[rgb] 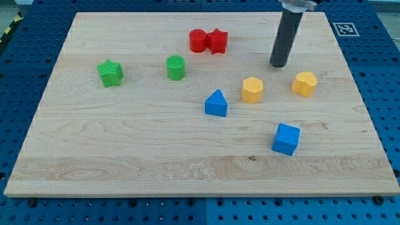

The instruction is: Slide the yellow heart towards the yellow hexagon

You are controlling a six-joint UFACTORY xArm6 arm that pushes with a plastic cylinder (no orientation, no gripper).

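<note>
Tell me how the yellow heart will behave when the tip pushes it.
The yellow heart looks squat and flat-bottomed, so it should slide rather than tip or roll. Its lobed outline may make it twist under an off-centre push. My tip stands apart from it, up-left; the yellow hexagon lies to its left.

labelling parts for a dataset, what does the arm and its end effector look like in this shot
Only the lowest part of the arm shows. The end effector is a plain, straight, round rod, dark grey to black with a matte finish, ending in a flat tip. At the view's top edge it enters a wider dark collar with a pale metallic rim. No cables, markings, labels or jaws are visible.
</note>
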